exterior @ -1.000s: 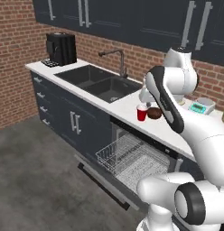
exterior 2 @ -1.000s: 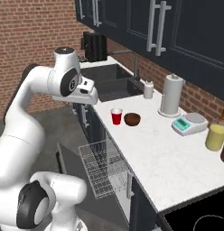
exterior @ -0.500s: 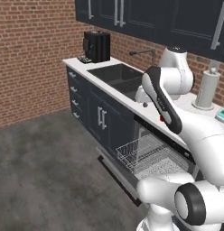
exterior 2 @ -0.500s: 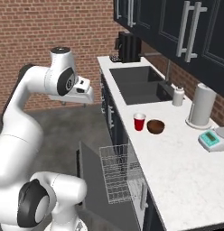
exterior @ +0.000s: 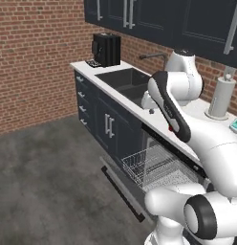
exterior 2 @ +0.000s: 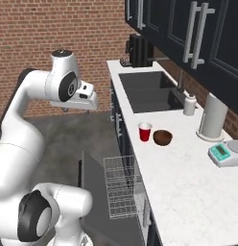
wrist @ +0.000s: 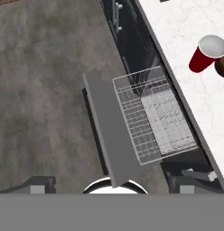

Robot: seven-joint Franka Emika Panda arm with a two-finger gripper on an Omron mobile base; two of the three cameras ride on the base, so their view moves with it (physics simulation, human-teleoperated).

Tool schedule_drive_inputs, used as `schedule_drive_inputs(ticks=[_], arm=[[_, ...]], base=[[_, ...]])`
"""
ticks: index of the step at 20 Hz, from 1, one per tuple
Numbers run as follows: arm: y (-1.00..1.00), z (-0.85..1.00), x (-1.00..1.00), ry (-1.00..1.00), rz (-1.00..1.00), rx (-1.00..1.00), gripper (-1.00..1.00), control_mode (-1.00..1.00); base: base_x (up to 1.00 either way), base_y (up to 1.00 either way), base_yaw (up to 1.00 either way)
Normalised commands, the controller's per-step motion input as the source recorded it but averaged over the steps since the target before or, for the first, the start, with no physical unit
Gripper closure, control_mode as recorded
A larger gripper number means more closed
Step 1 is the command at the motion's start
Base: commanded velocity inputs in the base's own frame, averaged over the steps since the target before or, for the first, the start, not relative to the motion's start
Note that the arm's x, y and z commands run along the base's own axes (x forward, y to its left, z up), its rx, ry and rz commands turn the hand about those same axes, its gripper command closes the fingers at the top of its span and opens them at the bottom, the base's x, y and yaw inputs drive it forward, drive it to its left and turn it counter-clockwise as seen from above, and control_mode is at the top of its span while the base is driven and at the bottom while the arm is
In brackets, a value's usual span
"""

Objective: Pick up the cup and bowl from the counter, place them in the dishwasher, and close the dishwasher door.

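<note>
Two task pieces sit side by side on the white table (exterior 2: pixel 188 182): the red cup (exterior 2: pixel 145 131) and, just to its right in the right base view, the dark-brown bowl (exterior 2: pixel 162 137), close together though I cannot tell if they touch. The hand view catches the cup (wrist: pixel 206 53) from above, white inside showing, with only a sliver of the bowl (wrist: pixel 222 66) at the frame edge. Below the table the dishwasher (wrist: pixel 145 103) stands open, its door (wrist: pixel 109 131) tilted partway open and the grey wire rack (wrist: pixel 152 113) pulled out over it; the right base view shows that rack (exterior 2: pixel 120 191) empty, and the left base view shows it (exterior: pixel 156 165) from the other side. The claw (exterior 2: pixel 75 108) hangs out over the floor, well apart from the cup, fingers spread wide and holding nothing. Farther along the table, the right base view gives the sink (exterior 2: pixel 152 91), a black coffee machine (exterior 2: pixel 139 50), a paper towel roll (exterior 2: pixel 212 115) and a small scale (exterior 2: pixel 225 153); the left base view has the arm across the cup's spot
</note>
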Motion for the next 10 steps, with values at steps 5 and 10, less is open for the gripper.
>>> schedule_drive_inputs(ticks=[5, 10], arm=[[0.0, 0.0, 0.0, 0.0, 0.0, 0.0, -1.0, 1.0], [0.0, 0.0, 0.0, 0.0, 0.0, 0.0, -1.0, 1.0]], base=[[0.1, -0.54, 0.08], [0.13, -0.51, 0.07]])
